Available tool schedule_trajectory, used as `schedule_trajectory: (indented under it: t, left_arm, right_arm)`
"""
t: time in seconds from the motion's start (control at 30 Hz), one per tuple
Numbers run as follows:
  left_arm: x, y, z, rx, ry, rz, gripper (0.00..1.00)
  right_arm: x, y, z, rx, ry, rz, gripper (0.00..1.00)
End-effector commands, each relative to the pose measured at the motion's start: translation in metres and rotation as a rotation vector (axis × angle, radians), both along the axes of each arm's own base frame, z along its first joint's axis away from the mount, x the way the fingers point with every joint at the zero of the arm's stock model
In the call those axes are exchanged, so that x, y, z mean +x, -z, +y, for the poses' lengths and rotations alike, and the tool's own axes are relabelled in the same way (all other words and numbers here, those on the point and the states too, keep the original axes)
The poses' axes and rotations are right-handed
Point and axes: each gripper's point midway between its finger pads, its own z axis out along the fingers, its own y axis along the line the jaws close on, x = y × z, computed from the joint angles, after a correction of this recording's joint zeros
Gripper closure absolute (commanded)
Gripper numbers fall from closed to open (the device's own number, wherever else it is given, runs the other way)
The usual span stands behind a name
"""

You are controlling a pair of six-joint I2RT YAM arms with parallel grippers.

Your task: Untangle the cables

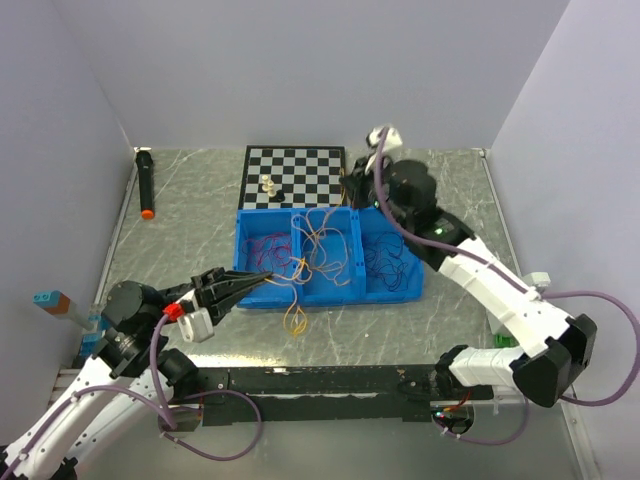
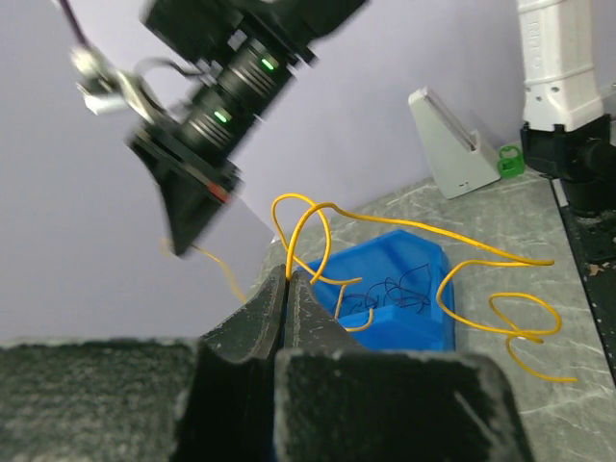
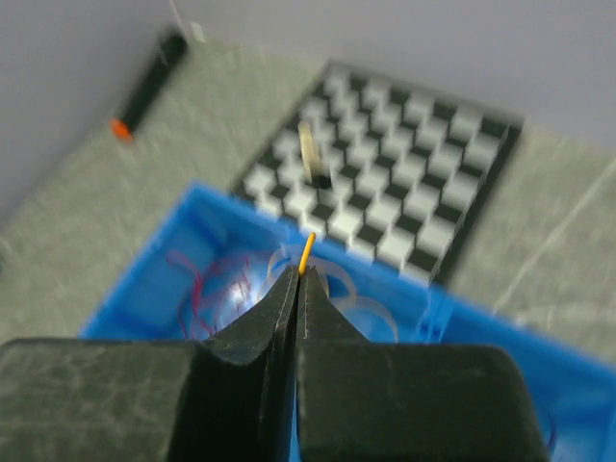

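The cables lie in a blue three-part tray (image 1: 400, 295): red-magenta strands (image 1: 262, 247) on the left, orange-yellow ones (image 1: 325, 245) in the middle, dark ones (image 1: 385, 255) on the right. One orange-yellow cable (image 2: 500, 318) hangs in the air above the tray's front wall. My left gripper (image 1: 268, 276) (image 2: 289, 271) is at the tray's front left corner, shut on that orange-yellow cable. My right gripper (image 1: 350, 190) (image 3: 303, 269) hangs over the tray's back edge, shut on an orange-yellow cable end (image 3: 308, 246). The red strands (image 3: 197, 289) show below it.
A chessboard (image 1: 310, 162) with two pieces (image 1: 268, 184) lies behind the tray. A black marker with an orange tip (image 1: 145, 185) lies by the left wall. Coloured blocks (image 1: 55, 300) sit at the left edge. A white stand (image 2: 448, 144) is near the right arm's base.
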Motion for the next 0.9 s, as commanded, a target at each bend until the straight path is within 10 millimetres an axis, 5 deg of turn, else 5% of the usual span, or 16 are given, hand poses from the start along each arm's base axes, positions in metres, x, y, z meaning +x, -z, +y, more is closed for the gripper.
schedule_trajectory:
  t: [0.0, 0.17, 0.6, 0.77, 0.87]
  left_arm:
    - [0.014, -0.02, 0.002, -0.069, -0.063, 0.006, 0.99]
    - [0.019, -0.026, 0.003, -0.087, -0.08, 0.008, 0.99]
    - [0.039, -0.008, -0.002, -0.064, -0.135, 0.092, 0.99]
    - [0.043, 0.003, -0.005, -0.04, -0.135, 0.092, 0.99]
    - [0.046, 0.008, -0.009, -0.028, -0.13, 0.096, 0.99]
  right_arm:
    - [-0.001, 0.055, 0.002, 0.049, 0.028, 0.127, 1.0]
    - [-0.001, 0.132, 0.001, 0.006, 0.071, 0.277, 1.0]
    - [0.024, 0.224, 0.051, -0.1, 0.066, 0.485, 0.99]
    - [0.023, 0.209, 0.063, -0.069, 0.015, 0.485, 0.37]
    - [0.02, 0.177, 0.057, -0.032, 0.009, 0.44, 0.25]
